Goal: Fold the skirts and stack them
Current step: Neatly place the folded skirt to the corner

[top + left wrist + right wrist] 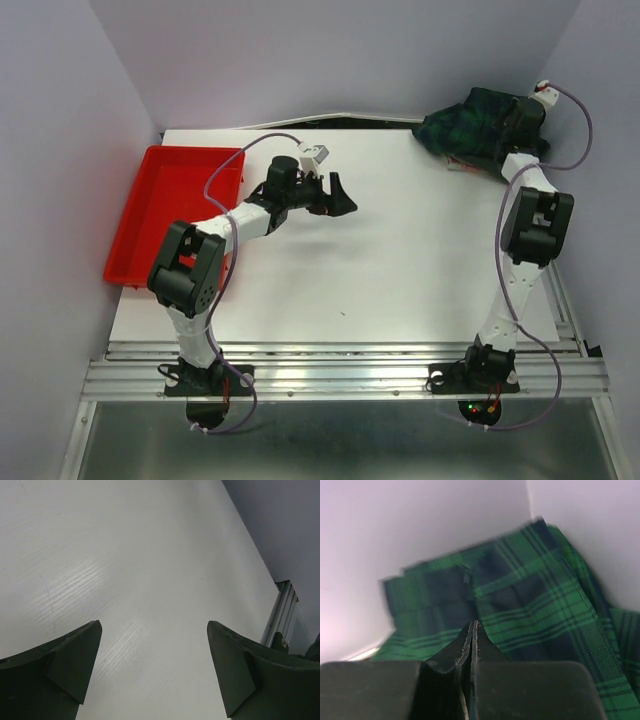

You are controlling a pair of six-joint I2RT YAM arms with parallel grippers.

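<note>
The green-navy plaid skirt (pixel 468 122) lies bunched in the table's far right corner against the wall. It fills about half of the right wrist view (pixel 530 600). My right gripper (pixel 522 118) hovers at the skirt's right side. In its wrist view the right gripper (pixel 473 623) has its jaws pressed together, with no cloth visible between them. My left gripper (pixel 338 194) is open and empty over the bare white table near the middle back. In its wrist view the left gripper (pixel 154 626) shows only table between its fingers. The charcoal and grey skirts are out of view.
A red plastic tray (pixel 128 218) stands at the table's left edge, beside the left arm. Grey walls close in the back and both sides. A metal rail (pixel 340 372) runs along the near edge.
</note>
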